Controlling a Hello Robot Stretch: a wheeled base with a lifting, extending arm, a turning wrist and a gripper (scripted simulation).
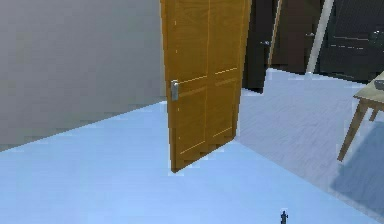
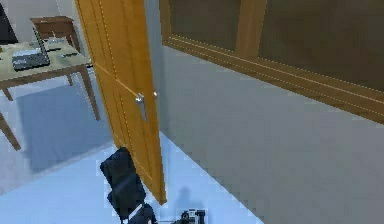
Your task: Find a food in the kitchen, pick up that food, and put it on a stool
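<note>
The gripper (image 2: 124,185) sits low in the arm side view, against the edge of an open orange door (image 2: 120,90); whether it holds anything cannot be told. In the forward view, pale blue floor (image 1: 90,180) lies open at lower left, and a wooden table (image 1: 366,100) juts in at the right edge.
</note>
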